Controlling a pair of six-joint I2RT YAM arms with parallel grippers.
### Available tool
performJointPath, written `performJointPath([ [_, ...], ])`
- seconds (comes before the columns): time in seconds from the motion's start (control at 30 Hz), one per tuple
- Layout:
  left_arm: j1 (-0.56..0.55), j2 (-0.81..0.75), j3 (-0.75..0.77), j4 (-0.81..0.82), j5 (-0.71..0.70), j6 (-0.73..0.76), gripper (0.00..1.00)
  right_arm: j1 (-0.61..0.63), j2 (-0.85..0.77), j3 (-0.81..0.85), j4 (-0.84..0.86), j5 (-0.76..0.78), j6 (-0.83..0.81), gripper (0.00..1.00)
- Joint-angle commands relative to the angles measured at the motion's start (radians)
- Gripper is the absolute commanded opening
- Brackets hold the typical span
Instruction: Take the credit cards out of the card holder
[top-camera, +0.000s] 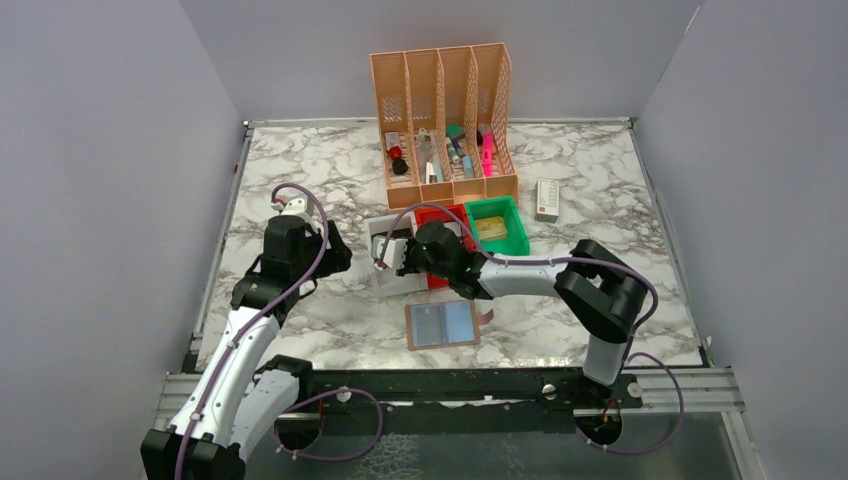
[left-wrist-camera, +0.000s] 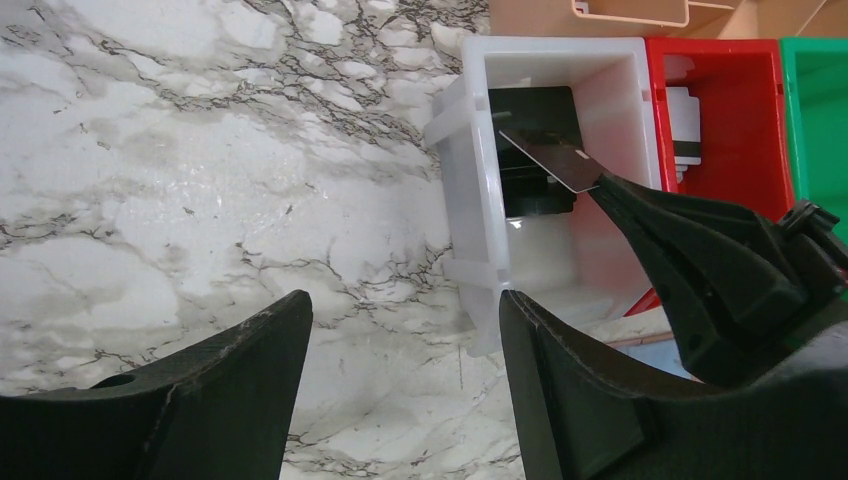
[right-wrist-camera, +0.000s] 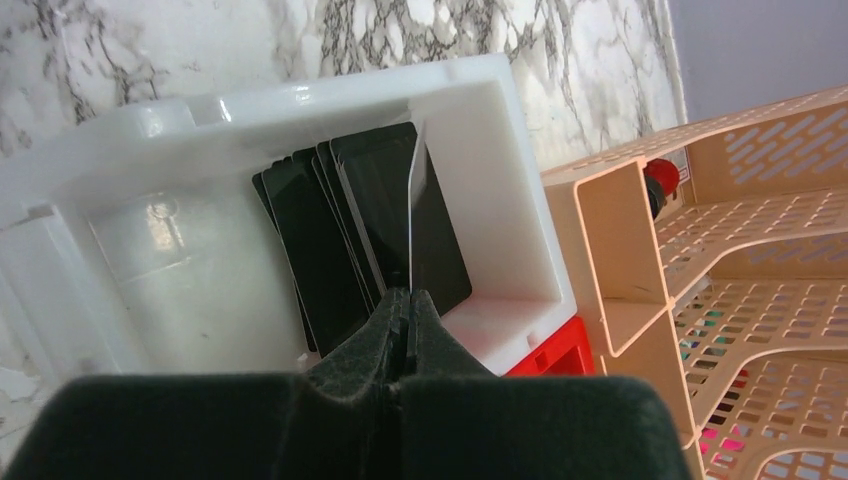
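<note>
the left arm hangs over the left half of the worktop (top-camera: 600, 170), and the left fingers (top-camera: 340, 252) stand wide apart with nothing between them, only bare marble under them. they point toward a white bin (left-wrist-camera: 470, 190) just to their right, near the middle of the worktop.

inside the white bin a stack of dark cards (right-wrist-camera: 345, 225) leans fanned against its wall. the right arm reaches in from the right side, and the right fingers (right-wrist-camera: 407, 320) are pinched tight on the bottom edge of one dark card (left-wrist-camera: 550, 160). this card is tilted above the bin's opening, over the stack, and from the right wrist it shows almost edge-on.

toward the near edge of the worktop, about at its middle and just in front of the right forearm, the card holder (top-camera: 442, 345) lies flat with its pocket up. bluish plastic sleeves show inside its brown border. neither arm touches it.

a red bin (top-camera: 447, 216) sits against the right side of the white one, and a green bin (top-camera: 512, 222) beside that. behind them, at the far edge, stands an orange file rack (top-camera: 445, 90) with pens and small things in its slots. a small white box (top-camera: 547, 198) lies to the right of the rack, apart from the bins.
</note>
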Motion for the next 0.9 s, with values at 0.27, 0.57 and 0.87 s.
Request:
performJointPath([
  [0.27, 0.005, 0.005, -0.010, 0.018, 0.020, -0.002, 0.72, 0.018, 0.080, 0.116, -0.152, 0.068, -0.040, 0.10],
  [0.57, 0.006, 0.008, -0.011, 0.017, 0.024, -0.002, 0.72, 0.021, 0.125, 0.237, -0.311, 0.069, 0.109, 0.15],
  [0.87, 0.005, 0.014, -0.013, 0.021, 0.031, -0.001, 0.72, 0.021, 0.099, 0.291, -0.305, 0.101, 0.294, 0.14],
])
